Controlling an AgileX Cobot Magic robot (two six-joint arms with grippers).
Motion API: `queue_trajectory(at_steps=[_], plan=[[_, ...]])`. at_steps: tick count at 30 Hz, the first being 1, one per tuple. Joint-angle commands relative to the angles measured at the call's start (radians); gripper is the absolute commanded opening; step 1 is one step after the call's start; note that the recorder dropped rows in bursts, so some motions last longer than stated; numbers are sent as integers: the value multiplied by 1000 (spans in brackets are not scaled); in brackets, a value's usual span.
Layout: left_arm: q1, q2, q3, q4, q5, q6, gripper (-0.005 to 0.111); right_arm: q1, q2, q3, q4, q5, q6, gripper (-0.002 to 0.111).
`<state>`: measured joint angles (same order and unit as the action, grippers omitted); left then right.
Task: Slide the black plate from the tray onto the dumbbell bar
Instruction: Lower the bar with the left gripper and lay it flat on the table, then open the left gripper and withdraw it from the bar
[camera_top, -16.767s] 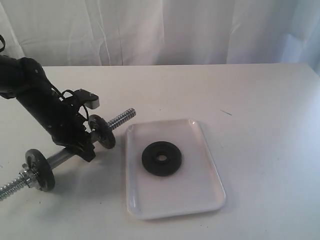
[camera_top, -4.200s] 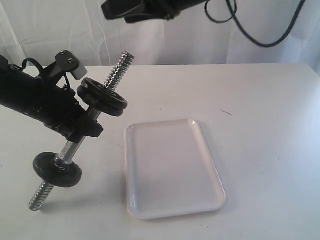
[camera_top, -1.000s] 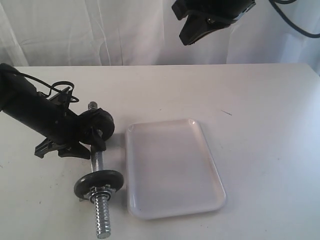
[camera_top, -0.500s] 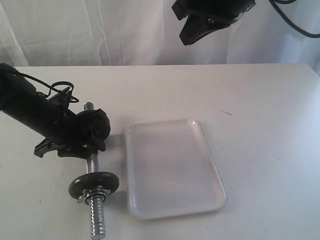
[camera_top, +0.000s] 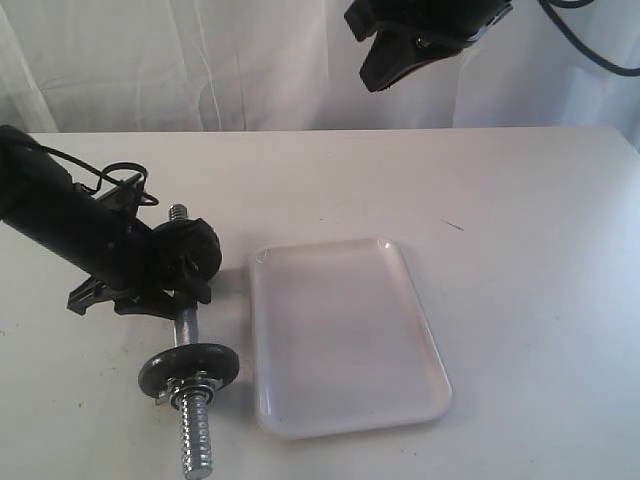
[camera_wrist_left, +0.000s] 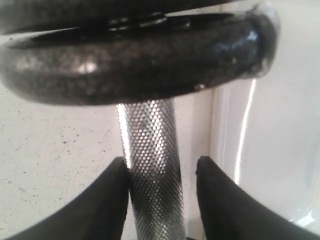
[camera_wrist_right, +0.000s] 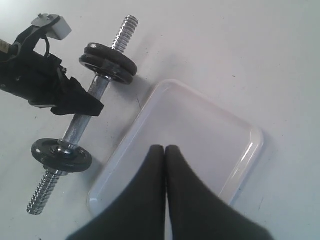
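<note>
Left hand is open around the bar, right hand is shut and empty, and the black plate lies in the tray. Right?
No, the tray is empty. The right wrist view shows the black plate on the dumbbell bar, against another disc. Left hand is open around the bar; right hand shut, empty.

White curtain (camera_top: 200, 60) behind pale table (camera_top: 540, 260).
</note>
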<state>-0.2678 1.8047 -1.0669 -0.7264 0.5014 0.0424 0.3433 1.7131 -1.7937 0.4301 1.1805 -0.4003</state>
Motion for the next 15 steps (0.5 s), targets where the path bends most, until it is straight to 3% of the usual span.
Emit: queue_trajectory(at_steps=[1,7,15], plan=[[17,-50,-3,29,27,7,48,-6,-5,4,-4,7,4,0],[57,-77,-3,194,83,-74,48,-6,-5,4,-4,7,2,0],[84,-163,-3,217,56,-54,48,-6,-5,4,-24,0,-7,0]])
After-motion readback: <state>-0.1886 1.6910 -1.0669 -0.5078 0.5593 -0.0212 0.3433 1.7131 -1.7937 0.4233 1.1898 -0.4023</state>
